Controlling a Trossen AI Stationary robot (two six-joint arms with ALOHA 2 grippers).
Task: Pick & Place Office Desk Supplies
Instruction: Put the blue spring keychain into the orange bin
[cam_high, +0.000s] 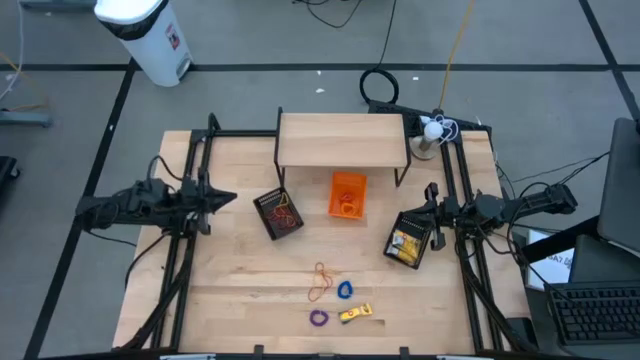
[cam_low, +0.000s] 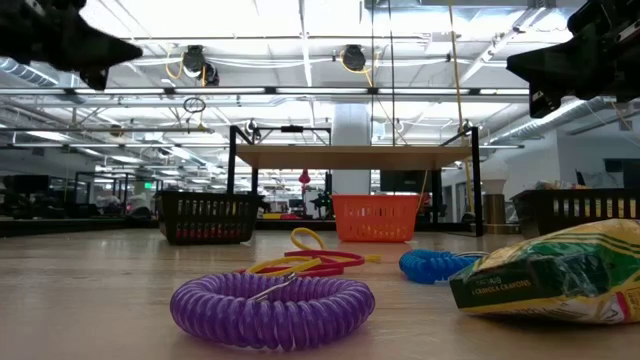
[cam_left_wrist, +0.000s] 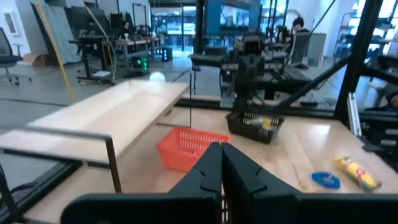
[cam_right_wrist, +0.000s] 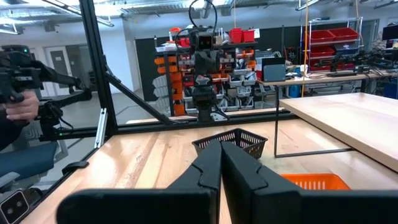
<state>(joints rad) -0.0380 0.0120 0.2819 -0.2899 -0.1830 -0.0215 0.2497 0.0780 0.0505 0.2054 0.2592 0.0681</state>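
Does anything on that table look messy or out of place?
Somewhat: rubber bands, a blue ring, a purple ring and a yellow crayon packet lie loose near the front edge, while three baskets sit behind.

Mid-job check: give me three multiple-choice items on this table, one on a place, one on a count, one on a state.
1. Where is the purple coil ring?
A. in the orange basket
B. loose on the table's front part
C. on the raised shelf

2. How many baskets stand on the table?
A. one
B. two
C. three

3. How is the left gripper?
A. shut and empty
B. wide open
C. shut on a rubber band

Answers: 1 B, it lies beside the rubber bands. 2 C, two black baskets and an orange basket. 3 A, its fingers meet with nothing between.
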